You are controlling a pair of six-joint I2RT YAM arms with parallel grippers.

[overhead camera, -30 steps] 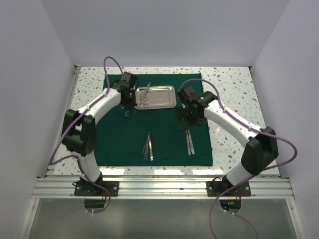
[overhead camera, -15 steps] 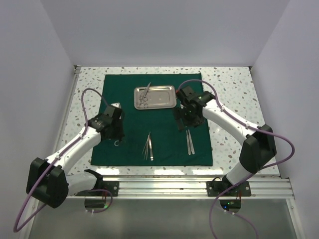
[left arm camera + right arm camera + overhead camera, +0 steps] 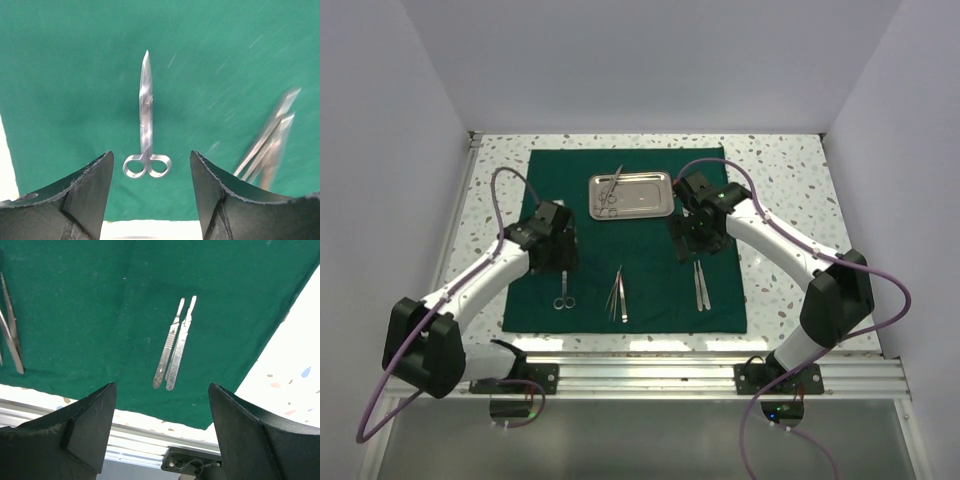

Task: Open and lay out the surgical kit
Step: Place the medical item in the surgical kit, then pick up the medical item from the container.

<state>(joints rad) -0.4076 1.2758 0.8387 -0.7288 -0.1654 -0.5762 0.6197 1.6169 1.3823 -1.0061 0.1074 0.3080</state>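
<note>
The left claw (image 3: 151, 157) is hanging wide and empty over the scissors (image 3: 145, 125), carried a moment ago and now lying flat on the green cloth (image 3: 650, 250) near the tweezers (image 3: 618, 295). One more instrument (image 3: 608, 195) is waiting in the tray (image 3: 650, 195); the right claw (image 3: 161, 386) is gaping, empty.

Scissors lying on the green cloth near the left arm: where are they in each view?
Top external: scissors near-left on the cloth, left of the tweezers.
Left wrist: centre, tweezers to their right.
Right wrist: not in view; tweezers at left edge.
Shared landmark: the tweezers.
</note>
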